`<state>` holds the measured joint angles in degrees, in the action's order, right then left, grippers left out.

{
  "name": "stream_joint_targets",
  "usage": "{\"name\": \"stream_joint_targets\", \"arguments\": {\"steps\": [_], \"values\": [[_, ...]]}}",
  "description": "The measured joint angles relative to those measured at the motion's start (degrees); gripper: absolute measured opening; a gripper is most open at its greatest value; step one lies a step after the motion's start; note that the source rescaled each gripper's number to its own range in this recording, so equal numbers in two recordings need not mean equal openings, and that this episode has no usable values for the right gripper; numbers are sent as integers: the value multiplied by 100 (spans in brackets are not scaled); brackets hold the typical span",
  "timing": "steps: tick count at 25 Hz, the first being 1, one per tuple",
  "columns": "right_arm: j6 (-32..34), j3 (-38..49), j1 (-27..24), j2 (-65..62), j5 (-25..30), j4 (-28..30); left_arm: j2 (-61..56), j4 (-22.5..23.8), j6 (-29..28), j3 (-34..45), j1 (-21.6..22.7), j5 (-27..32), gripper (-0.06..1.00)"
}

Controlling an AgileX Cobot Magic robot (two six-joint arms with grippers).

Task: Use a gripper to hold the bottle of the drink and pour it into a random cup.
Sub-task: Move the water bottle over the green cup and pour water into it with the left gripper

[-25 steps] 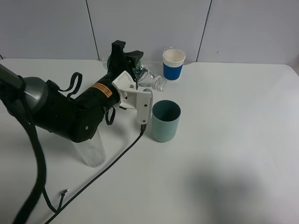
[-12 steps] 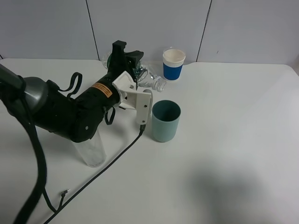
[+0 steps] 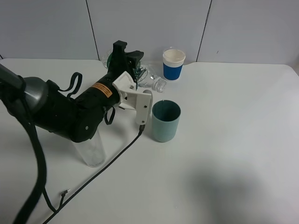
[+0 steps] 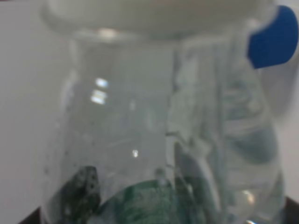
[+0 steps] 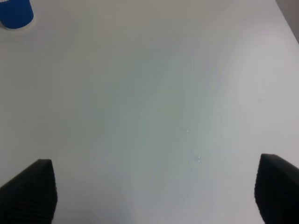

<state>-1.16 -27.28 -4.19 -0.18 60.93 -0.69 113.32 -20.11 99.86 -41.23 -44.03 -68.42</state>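
- The left tool (image 3: 136,70) grips the small clear green-labelled plastic bottle (image 3: 150,80), held tilted with its mouth near the muted teal cylindrical cup (image 3: 165,120).
- Left wrist view: that bottle fills the frame, blurred.
- Only the right wrist view shows the right tool (image 5: 154,186), its fingers (image 5: 30,186) wide apart.

White table (image 3: 233,140) carries teal cup (image 3: 165,120), paper cup (image 3: 173,64), glass (image 3: 92,150), cable (image 3: 112,161).

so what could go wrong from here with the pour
1. The bottle lies tilted with its open mouth near, but not clearly over, the teal cup; drink could land on the table.
2. The left arm hangs right over the clear glass; lowering or twisting may knock it.
3. The black cable runs close to the teal cup and might nudge it.
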Motion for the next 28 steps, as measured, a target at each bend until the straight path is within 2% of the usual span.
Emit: {"name": "stream_joint_targets", "arguments": {"steps": [28], "values": [[0, 0, 0, 0, 0, 0, 0, -103, 144, 0, 0, -2, 5]]}}
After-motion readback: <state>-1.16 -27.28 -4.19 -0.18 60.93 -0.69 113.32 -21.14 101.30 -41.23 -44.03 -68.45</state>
